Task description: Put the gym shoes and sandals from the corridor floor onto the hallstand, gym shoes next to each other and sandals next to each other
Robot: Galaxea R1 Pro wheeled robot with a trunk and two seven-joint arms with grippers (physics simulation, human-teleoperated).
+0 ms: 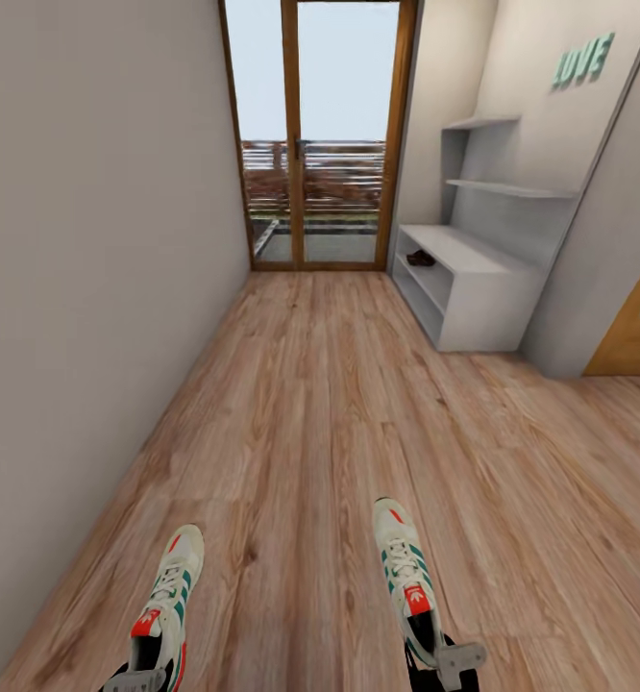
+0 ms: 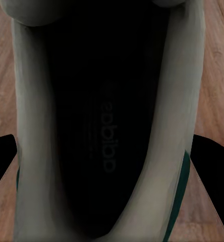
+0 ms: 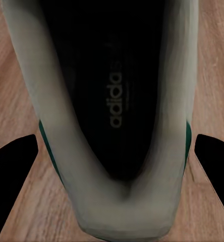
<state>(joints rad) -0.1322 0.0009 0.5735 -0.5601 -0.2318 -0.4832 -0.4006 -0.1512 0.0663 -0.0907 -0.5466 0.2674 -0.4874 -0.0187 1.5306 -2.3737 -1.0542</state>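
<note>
The two gym shoes, the left one [image 1: 166,596] and the right one [image 1: 406,577], are cream-white with green side stripes, white laces and a red tongue label; their insides [image 2: 107,126] are black with faint grey lettering. The corridor floor [image 1: 310,413] is warm light-brown wood plank with darker grain and knots. The hallstand [image 1: 474,279] is pale grey-white, with mint-green letters [image 1: 582,61] on the wall above it. A dark brown sandal [image 1: 420,258] lies on it. The door frame [image 1: 291,135] is orange-brown wood.
</note>
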